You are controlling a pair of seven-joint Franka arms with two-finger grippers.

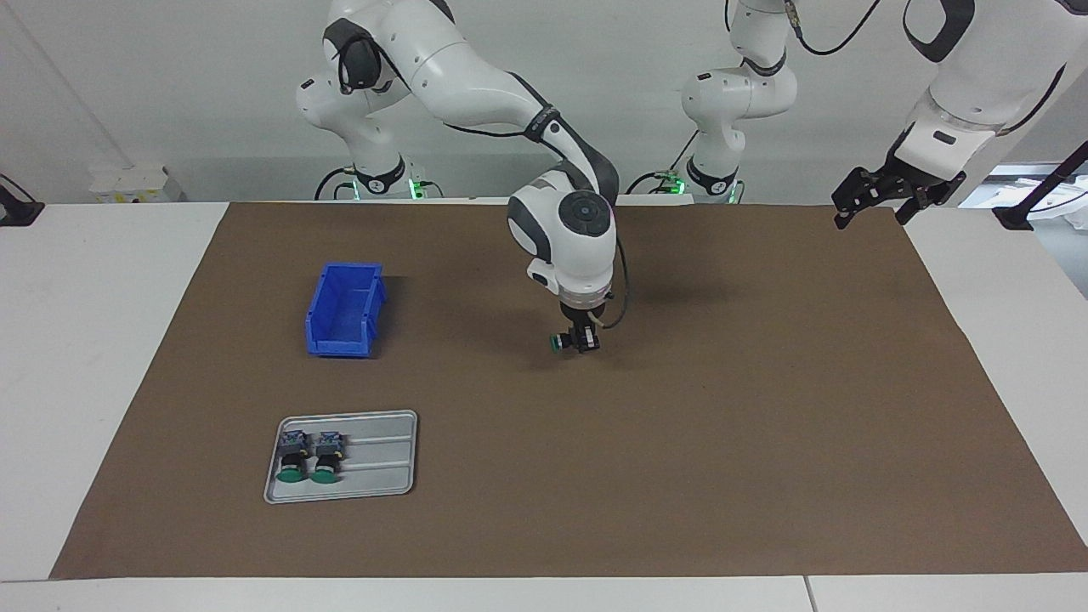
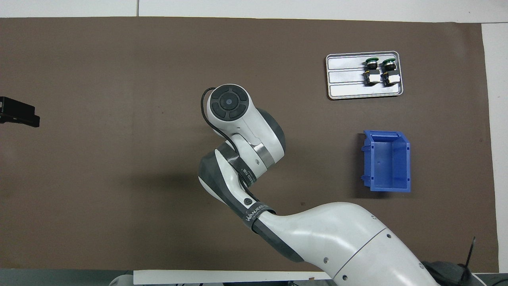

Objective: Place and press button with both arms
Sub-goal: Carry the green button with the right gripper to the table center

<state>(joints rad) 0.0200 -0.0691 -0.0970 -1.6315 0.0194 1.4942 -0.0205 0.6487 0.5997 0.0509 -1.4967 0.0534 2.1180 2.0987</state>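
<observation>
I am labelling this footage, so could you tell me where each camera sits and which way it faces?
Facing view: high across the table, looking at the robots; both arms show in part, the right gripper holding a button over the brown mat, the left gripper waiting open.
Overhead view: high above the robots' end, looking steeply down; the right arm and the left gripper's tip show.
Shared: the tray, two buttons in it, the blue bin.
</observation>
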